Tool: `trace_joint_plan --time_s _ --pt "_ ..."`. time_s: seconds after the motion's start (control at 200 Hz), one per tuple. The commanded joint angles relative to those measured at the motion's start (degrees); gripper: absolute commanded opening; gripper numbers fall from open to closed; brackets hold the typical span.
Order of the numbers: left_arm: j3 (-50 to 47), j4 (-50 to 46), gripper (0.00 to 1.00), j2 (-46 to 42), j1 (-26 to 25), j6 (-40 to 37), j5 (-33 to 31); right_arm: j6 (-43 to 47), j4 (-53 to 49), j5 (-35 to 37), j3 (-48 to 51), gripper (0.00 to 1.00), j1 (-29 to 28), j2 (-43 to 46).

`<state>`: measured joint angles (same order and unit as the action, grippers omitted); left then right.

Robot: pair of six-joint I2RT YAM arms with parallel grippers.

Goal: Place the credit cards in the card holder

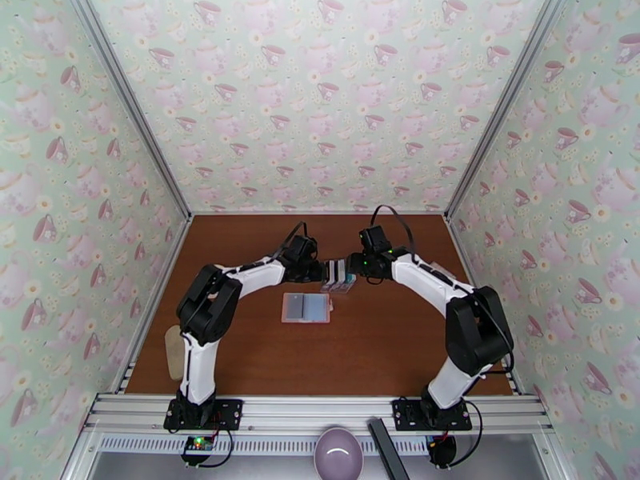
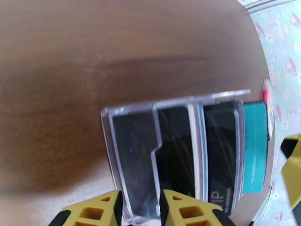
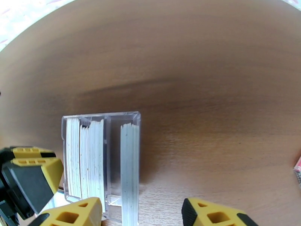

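Both end effectors crowd the clear rack (image 1: 338, 275) at mid-bench. The left end effector (image 2: 141, 202) seems to pinch its left end; the right end effector (image 3: 139, 208), spread wide, straddles the other end. The open card holder (image 1: 306, 308) lies just near of them. Bare bench (image 1: 384, 346) stretches near-right and far.

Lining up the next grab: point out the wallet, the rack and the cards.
wallet (image 1: 306, 308), top view, on its open pale pockets.
rack (image 3: 113, 118), right wrist view, on its clear far wall.
cards (image 2: 177, 147), left wrist view, on a black card's face.
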<state>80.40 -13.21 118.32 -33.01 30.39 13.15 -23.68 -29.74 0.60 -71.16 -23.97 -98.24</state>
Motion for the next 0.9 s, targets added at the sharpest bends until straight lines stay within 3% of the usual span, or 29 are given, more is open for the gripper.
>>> trace_joint_plan --time_s 0.0,0.736,0.896 --pt "1.4 -0.1 0.33 2.0 0.3 0.1 2.3 0.8 1.6 -2.1 1.2 0.61 0.3 -1.1" --pt "1.1 0.6 0.33 6.0 0.7 1.2 3.0 1.4 1.7 -2.2 0.1 0.58 0.3 -5.3" --pt "0.6 0.5 0.33 5.0 0.8 1.4 2.2 1.4 0.0 0.8 -0.8 0.55 0.4 -6.4"
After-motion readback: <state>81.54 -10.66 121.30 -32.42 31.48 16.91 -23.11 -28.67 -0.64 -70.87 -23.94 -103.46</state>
